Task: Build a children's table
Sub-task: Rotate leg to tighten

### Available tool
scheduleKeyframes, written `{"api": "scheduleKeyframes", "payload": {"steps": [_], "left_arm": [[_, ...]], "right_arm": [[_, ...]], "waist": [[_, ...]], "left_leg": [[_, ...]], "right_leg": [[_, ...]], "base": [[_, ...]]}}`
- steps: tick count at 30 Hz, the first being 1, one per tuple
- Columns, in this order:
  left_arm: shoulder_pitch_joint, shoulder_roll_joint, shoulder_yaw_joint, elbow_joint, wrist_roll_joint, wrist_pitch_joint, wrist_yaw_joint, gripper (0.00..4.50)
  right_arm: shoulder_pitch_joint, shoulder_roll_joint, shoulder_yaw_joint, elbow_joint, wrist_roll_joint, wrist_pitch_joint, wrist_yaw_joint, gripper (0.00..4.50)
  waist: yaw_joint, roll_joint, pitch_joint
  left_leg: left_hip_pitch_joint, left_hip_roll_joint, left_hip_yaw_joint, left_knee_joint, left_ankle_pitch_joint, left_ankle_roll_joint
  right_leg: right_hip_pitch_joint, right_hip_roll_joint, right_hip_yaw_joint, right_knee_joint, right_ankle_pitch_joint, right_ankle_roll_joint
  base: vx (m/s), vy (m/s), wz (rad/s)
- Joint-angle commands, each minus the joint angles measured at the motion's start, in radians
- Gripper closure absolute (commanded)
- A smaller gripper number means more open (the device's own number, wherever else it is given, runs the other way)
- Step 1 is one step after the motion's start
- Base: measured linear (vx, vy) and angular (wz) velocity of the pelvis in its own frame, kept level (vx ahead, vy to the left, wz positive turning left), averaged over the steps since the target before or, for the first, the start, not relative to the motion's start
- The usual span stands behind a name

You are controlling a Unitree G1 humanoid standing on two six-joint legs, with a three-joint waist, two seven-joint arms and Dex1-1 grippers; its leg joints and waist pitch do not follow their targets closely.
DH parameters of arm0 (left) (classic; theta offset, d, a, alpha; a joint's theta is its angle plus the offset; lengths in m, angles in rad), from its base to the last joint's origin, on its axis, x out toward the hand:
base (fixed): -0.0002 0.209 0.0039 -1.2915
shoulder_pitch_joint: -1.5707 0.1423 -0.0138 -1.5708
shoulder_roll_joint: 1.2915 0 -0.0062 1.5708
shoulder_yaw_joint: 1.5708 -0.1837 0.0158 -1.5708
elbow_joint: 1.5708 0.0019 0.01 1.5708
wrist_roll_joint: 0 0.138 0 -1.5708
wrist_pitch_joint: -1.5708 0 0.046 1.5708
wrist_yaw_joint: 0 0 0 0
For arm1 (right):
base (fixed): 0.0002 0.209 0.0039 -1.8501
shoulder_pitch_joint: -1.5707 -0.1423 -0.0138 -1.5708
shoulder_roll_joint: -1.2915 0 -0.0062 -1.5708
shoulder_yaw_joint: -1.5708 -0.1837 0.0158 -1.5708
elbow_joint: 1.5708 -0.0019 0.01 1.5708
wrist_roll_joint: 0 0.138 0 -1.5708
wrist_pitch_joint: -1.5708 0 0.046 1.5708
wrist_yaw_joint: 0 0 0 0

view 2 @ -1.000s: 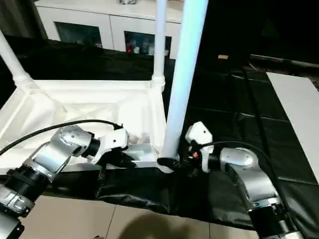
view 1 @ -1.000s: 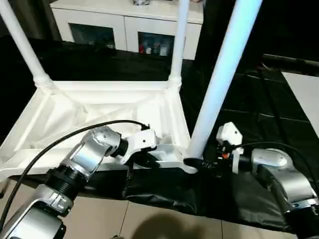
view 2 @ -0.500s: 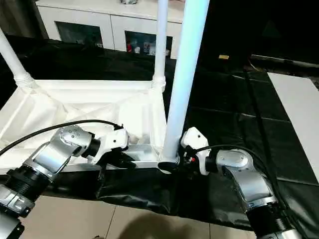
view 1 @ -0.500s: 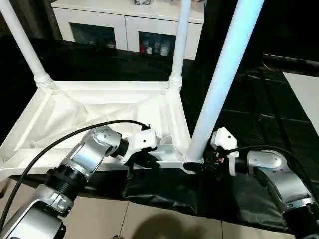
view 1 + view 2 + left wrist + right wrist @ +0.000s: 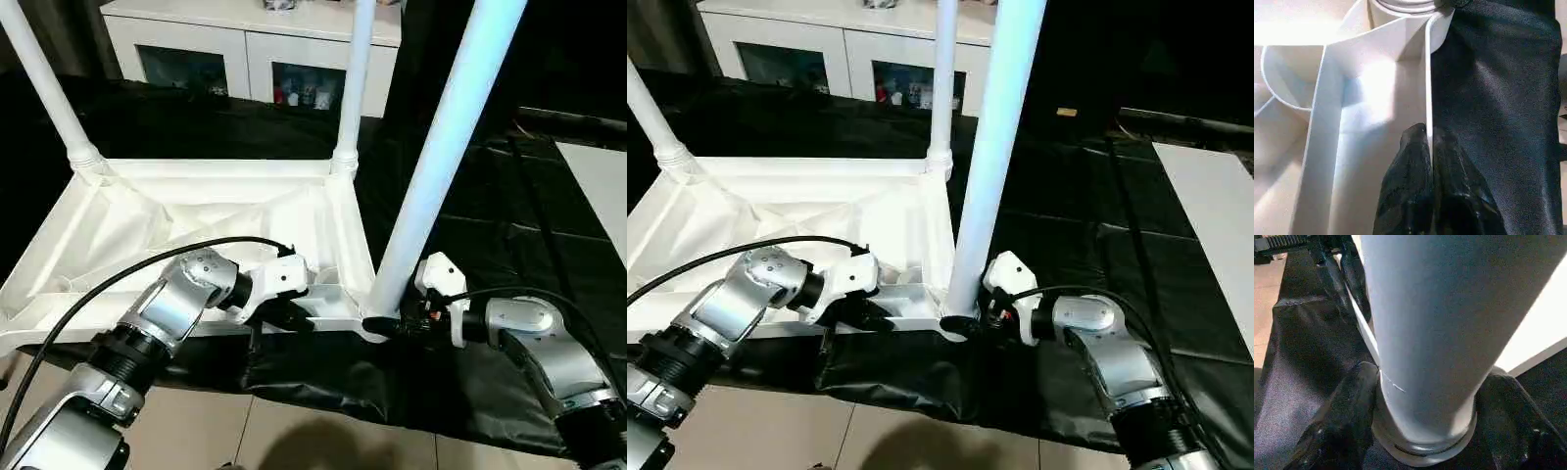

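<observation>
**Three legs standing, both claws at the near right corner**

We see the upturned children's table [image 5: 196,211] lying ribbed side up on the black-draped tabletop [image 5: 470,245]. Its long side runs along the tabletop's near edge, where the cloth hangs over towards the tiled floor [image 5: 294,431]. It sits towards the left of that edge.

Three white legs rise from its corner sockets:
- the far left leg [image 5: 44,78]
- the far right leg [image 5: 353,78]
- the near right leg [image 5: 441,157], which leans slightly to the right as it climbs

Our left claw [image 5: 1428,134] reaches in from the near edge. It is pinched tight on the thin upright rim of the children's table, just left of the near right corner socket. One black finger [image 5: 1405,166] lies inside the wall and the other lies outside it, against the cloth. A black cable [image 5: 118,279] loops over that forearm.

Our right claw [image 5: 382,324] comes in low over the cloth from the right and sits at the foot of the near right leg, level with the socket collar. It is closed on the leg.

Beyond the tabletop's far edge stands a white cabinet [image 5: 255,49] with dark glass doors. A pale flat panel [image 5: 598,186] lies at the right edge.
</observation>
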Motion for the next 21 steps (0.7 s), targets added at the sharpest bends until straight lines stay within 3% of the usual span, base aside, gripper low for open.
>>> {"api": "scheduleKeyframes", "payload": {"steps": [1, 3, 4, 6, 7, 9, 12, 14, 16, 18, 21], "left_arm": [[0.019, -0.005, -0.039, 0.005, 0.021, 0.018, -0.003, 4.50], [0.017, -0.015, -0.030, 0.016, 0.022, 0.027, 0.019, 4.50], [0.001, -0.059, 0.003, 0.058, 0.027, 0.044, 0.112, 4.50], [-0.029, -0.128, 0.044, 0.124, 0.039, 0.077, 0.254, 4.50], [-0.045, -0.164, 0.066, 0.155, 0.044, 0.107, 0.332, 4.50], [-0.061, -0.197, 0.086, 0.183, 0.048, 0.135, 0.402, 4.50], [-0.124, -0.336, 0.140, 0.275, 0.051, 0.184, 0.635, 4.50], [-0.137, -0.378, 0.139, 0.293, 0.052, 0.173, 0.669, 4.50], [-0.144, -0.400, 0.133, 0.307, 0.056, 0.156, 0.681, 4.50], [-0.155, -0.435, 0.122, 0.335, 0.070, 0.116, 0.695, 4.50], [-0.157, -0.443, 0.113, 0.342, 0.078, 0.099, 0.695, 4.50]], "right_arm": [[-0.003, 0.023, -0.022, 0.015, 0.011, 0.014, -0.034, 1.86], [-0.006, 0.043, -0.037, 0.027, 0.016, 0.025, -0.069, 1.86], [-0.016, 0.094, -0.067, 0.064, 0.004, 0.041, -0.179, 1.86], [-0.032, 0.184, -0.114, 0.109, -0.013, 0.070, -0.367, 1.86], [-0.041, 0.223, -0.135, 0.125, -0.023, 0.082, -0.455, 1.86], [-0.052, 0.263, -0.156, 0.143, -0.033, 0.093, -0.545, 1.87], [-0.100, 0.409, -0.209, 0.236, -0.064, 0.089, -0.834, 1.87], [-0.116, 0.441, -0.198, 0.262, -0.079, 0.071, -0.872, 1.87], [-0.128, 0.459, -0.185, 0.279, -0.092, 0.062, -0.883, 1.87], [-0.155, 0.499, -0.162, 0.316, -0.114, 0.045, -0.894, 1.87], [-0.163, 0.516, -0.152, 0.324, -0.123, 0.025, -0.898, 1.87]], "waist": [[-0.004, -0.001, -0.055], [-0.006, -0.002, -0.052], [-0.006, -0.002, -0.052], [-0.011, -0.001, -0.046], [-0.011, -0.006, -0.047], [-0.016, -0.004, -0.047], [-0.031, -0.002, -0.049], [-0.028, -0.002, -0.054], [-0.030, -0.001, -0.053], [-0.033, 0.000, -0.049], [-0.028, -0.003, -0.054]], "left_leg": [[-0.003, 0.022, 0.002, -0.071, -0.155, 0.049], [-0.002, 0.021, 0.002, -0.072, -0.176, 0.041], [-0.002, 0.021, 0.002, -0.072, -0.176, 0.041], [0.000, 0.016, 0.003, -0.074, -0.219, 0.015], [0.006, 0.015, -0.001, -0.075, -0.245, 0.001], [0.003, 0.012, -0.005, -0.076, -0.254, -0.006], [0.007, 0.011, -0.005, -0.074, -0.265, -0.015], [0.008, 0.010, -0.005, -0.073, -0.250, -0.008], [-0.001, 0.011, -0.003, -0.075, -0.234, 0.006], [-0.003, 0.007, -0.003, -0.076, -0.256, 0.019], [-0.005, 0.008, -0.002, -0.075, -0.220, 0.028]], "right_leg": [[0.058, -0.051, 0.051, -0.063, -0.221, -0.192], [0.056, -0.050, 0.050, -0.069, -0.263, -0.182], [0.056, -0.050, 0.050, -0.069, -0.263, -0.182], [0.049, -0.050, 0.047, -0.082, -0.366, -0.156], [0.047, -0.052, 0.043, -0.091, -0.447, -0.125], [0.047, -0.054, 0.041, -0.098, -0.504, -0.090], [0.036, -0.052, 0.040, -0.105, -0.511, -0.085], [0.039, -0.051, 0.041, -0.103, -0.461, -0.088], [0.044, -0.047, 0.043, -0.096, -0.387, -0.102], [0.044, -0.047, 0.040, -0.101, -0.417, -0.093], [0.049, -0.050, 0.043, -0.098, -0.403, -0.087]], "base": [[0.000, 0.000, 0.00], [0.000, 0.000, 0.00], [0.000, 0.000, 0.00], [0.000, 0.000, 0.00], [0.000, 0.000, 0.00], [0.000, 0.000, 0.00], [0.000, 0.000, 0.00], [0.000, 0.000, 0.00], [0.000, 0.000, 0.00], [0.000, 0.000, 0.00], [0.000, 0.000, 0.00]]}}
